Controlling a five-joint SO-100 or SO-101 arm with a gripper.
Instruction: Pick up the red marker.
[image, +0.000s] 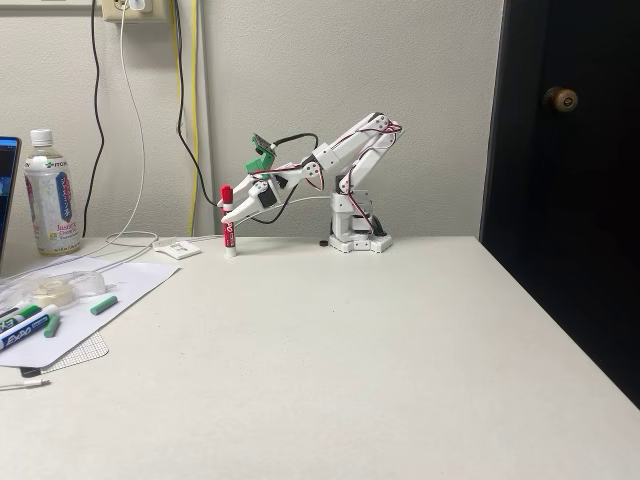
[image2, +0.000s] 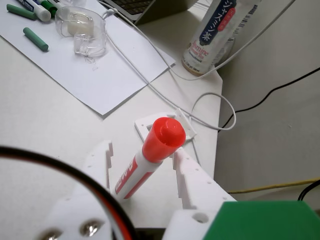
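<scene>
One red marker (image: 228, 222) stands upright, red cap up, near the far edge of the white table (image: 350, 350), a little left of the arm's base in the fixed view. The white arm reaches left and down from that base, and its gripper (image: 229, 213) sits at the marker's barrel.

From the wrist view, the marker (image2: 150, 159) rises between the two white fingers (image2: 189, 175), which stand on either side of the barrel. The right finger looks to be touching or just beside it; the left finger has a visible gap. The claw is partly open around the marker, and a firm grip cannot be confirmed. The marker's foot appears to rest on the table in the fixed view.

A small white plate (image2: 150, 125) lies flat on the table just left of the marker, crossed by a white cable (image2: 150, 90). Toward the table's left edge in the fixed view, a sheet of paper (image: 120, 285) carries green and blue markers (image: 25, 325), two loose green pieces (image: 103, 305) and a clear tape dispenser (image: 60, 290). A capped bottle (image: 50, 195) with a printed label stands near the far left corner, against the wall. Black, white and yellow cables hang down the wall behind the arm from an outlet (image: 130, 10). A dark door with a round knob (image: 560, 98) fills the right side of the fixed view.
</scene>
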